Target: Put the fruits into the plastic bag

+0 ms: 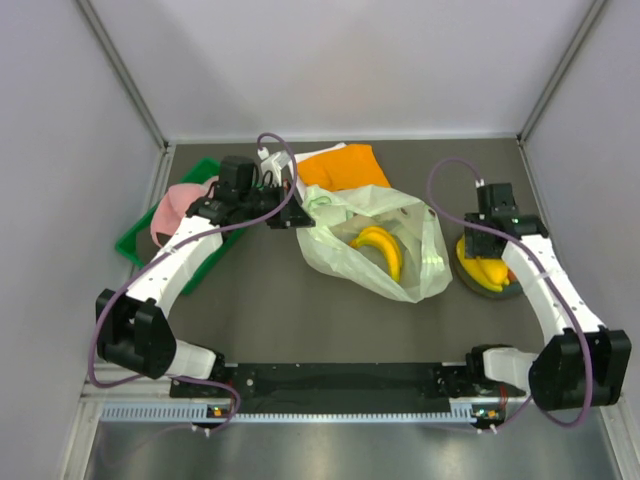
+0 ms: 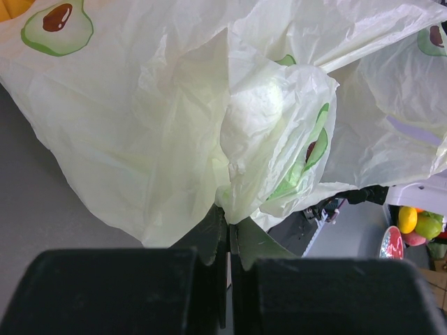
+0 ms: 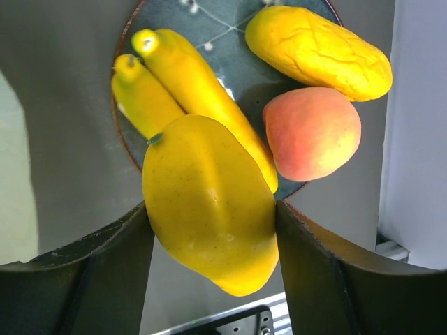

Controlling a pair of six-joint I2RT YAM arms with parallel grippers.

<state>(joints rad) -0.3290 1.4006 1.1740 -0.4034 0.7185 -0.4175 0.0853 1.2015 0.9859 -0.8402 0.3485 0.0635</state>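
Note:
The pale green plastic bag with avocado prints lies at the table's middle, and a bunch of yellow bananas shows inside it. My left gripper is shut on a fold of the bag's left edge, which fills the left wrist view above the pinched fingertips. My right gripper is over the blue-grey plate at the right. In the right wrist view it is shut on a smooth yellow fruit. Below lie two bananas, a wrinkled yellow fruit and a peach.
An orange cloth lies behind the bag. A green tray with a pink object sits at the far left under the left arm. Grey walls close in the table on three sides.

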